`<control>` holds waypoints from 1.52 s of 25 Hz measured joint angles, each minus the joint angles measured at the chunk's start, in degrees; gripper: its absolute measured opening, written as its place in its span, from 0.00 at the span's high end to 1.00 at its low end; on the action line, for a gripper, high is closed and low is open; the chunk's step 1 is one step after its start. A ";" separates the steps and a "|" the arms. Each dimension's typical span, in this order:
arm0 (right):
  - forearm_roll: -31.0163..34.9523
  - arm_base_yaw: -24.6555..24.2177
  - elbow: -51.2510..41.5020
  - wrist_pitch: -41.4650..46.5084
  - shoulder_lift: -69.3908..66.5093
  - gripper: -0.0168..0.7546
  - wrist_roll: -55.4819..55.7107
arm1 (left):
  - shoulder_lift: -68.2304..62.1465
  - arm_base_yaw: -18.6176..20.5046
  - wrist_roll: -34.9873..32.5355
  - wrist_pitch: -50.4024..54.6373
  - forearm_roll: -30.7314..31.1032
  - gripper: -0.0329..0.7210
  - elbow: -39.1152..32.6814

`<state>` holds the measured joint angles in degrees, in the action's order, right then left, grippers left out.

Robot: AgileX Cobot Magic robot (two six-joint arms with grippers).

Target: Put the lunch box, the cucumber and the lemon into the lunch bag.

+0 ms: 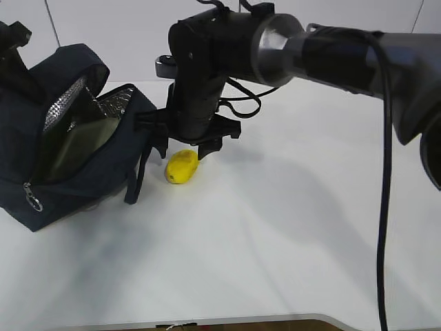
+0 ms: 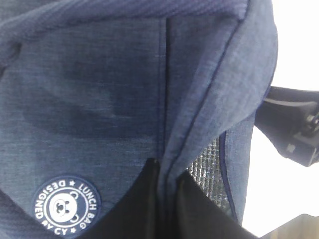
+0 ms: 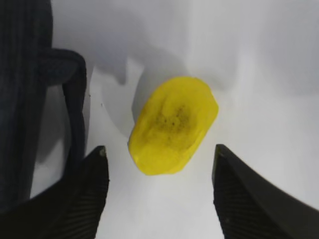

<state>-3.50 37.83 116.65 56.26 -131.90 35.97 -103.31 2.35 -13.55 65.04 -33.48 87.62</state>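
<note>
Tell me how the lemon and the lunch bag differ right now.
The lemon is small and bright yellow; the lunch bag is large and dark navy. The lemon is a solid oval lying bare on the table; the lunch bag is soft fabric, unzipped, showing silver lining. The right gripper hangs open over the lemon; the left gripper holds the bag's edge. Both rest on the white table.

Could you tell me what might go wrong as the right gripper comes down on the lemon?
The right gripper is open with the lemon between and just ahead of its fingers, so the rounded fruit may roll or squirt out on closing. The lunch bag's handle lies beside the left finger and could get caught.
</note>
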 joint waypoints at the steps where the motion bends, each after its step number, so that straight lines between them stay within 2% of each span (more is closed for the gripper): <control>1: -0.13 0.00 0.00 -0.63 -0.03 0.34 0.39 | 0.00 0.00 -0.04 0.00 0.00 0.96 0.00; 17: -2.75 0.00 0.00 -2.56 -0.03 0.34 6.04 | 0.00 0.00 -0.57 0.00 0.10 0.96 0.00; 38: -0.88 0.00 0.22 -2.55 -3.49 0.34 8.47 | 0.00 0.00 -0.92 0.00 -0.11 0.96 0.00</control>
<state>-4.38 37.83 116.87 53.71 -135.39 44.44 -103.31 2.35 -14.47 65.04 -33.59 87.62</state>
